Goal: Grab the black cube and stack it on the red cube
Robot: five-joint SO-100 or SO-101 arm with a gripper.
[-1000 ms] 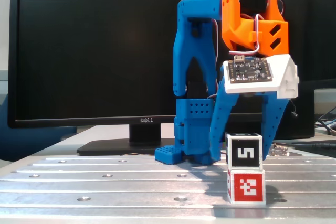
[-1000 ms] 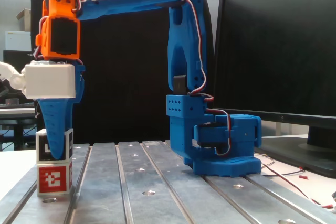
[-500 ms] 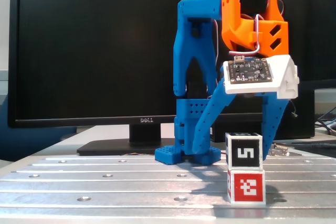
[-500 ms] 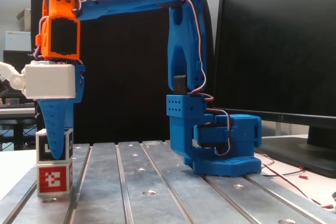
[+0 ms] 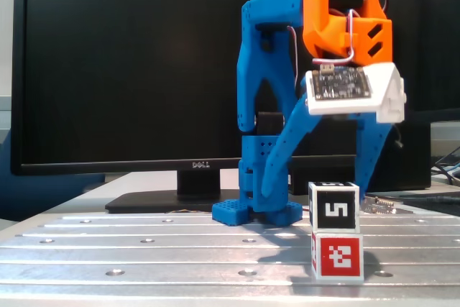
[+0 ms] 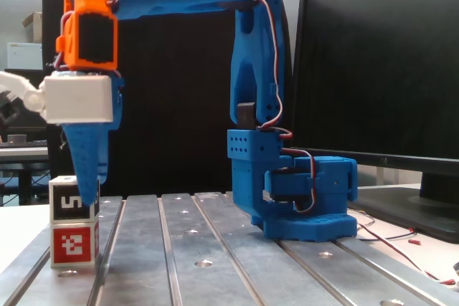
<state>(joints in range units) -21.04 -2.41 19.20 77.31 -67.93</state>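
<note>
Two cubes now stand as one stack near the front edge of the slotted table (image 5: 144, 249): the black cube (image 5: 334, 207) sits squarely on the red cube (image 5: 337, 255), edges lined up in both fixed views. I judge the placing step done and the retreat in hand. The gripper (image 5: 325, 203) hangs over the stack with fingers spread wide, one either side of the black cube and clear of it, grasping nothing. Next it needs a straight lift without brushing the top cube. Neither cube has a long axis; each stands upright and level, the black one's "5" face turned toward the front camera.
</note>
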